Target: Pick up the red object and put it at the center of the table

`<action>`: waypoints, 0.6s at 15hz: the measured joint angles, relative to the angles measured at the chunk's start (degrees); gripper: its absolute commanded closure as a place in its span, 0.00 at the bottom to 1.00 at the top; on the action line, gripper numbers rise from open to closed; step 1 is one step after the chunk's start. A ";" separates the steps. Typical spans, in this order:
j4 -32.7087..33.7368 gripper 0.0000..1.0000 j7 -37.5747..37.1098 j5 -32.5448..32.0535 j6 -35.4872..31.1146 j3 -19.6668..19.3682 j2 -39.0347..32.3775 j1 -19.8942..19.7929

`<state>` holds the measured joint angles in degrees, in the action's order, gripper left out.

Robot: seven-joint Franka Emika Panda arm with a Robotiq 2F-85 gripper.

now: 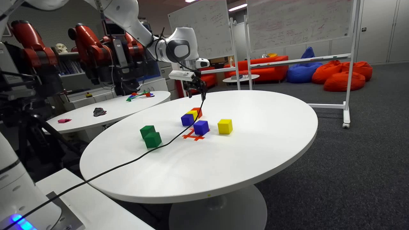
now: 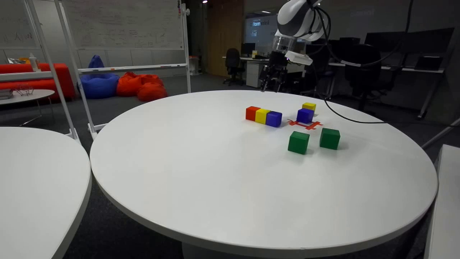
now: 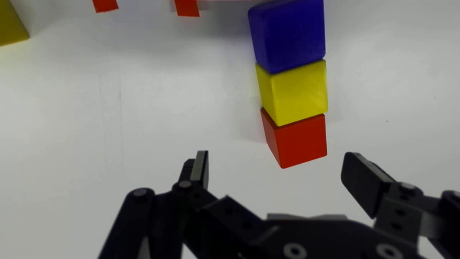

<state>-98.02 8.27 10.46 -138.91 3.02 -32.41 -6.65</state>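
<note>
At the left edge of your wrist view a yellow cube (image 3: 10,27) sits on the table (image 3: 90,108), well apart from the pick and unlikely to trouble it. Next comes red tape (image 3: 187,8); whether it marks the centre, you can't tell from here. If you do place there, the spare blue cube (image 1: 201,128) on or just beside it, visible in both exterior views, could get knocked on the way down.

Then the finger on the view's left (image 3: 203,169), and a wide gap: your gripper (image 3: 278,169) is spread, holds nothing and hangs above the table. Just ahead of that gap, toward its right side, is the red cube (image 3: 302,142), at the near end of a row, against a yellow block (image 3: 300,93) with a blue block (image 3: 289,36) beyond. Come down too far forward and you'd likely catch the yellow block as well, or land on it. The red cube also looks slightly turned to the grip, so closing could twist it and drag its neighbour.

Last, the finger on the view's right (image 3: 363,180) looks closer to the red cube than its partner; unless you centre first, it may touch early and shove the cube sideways.
</note>
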 measured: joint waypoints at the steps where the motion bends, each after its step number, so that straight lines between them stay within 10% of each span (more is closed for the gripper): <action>1: 0.65 0.00 -0.43 0.00 1.46 -0.31 -0.03 0.00; 9: 1.29 0.00 -0.47 0.00 2.90 -0.48 -0.10 -0.01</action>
<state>-96.73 7.80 10.46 -136.01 2.54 -32.51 -6.66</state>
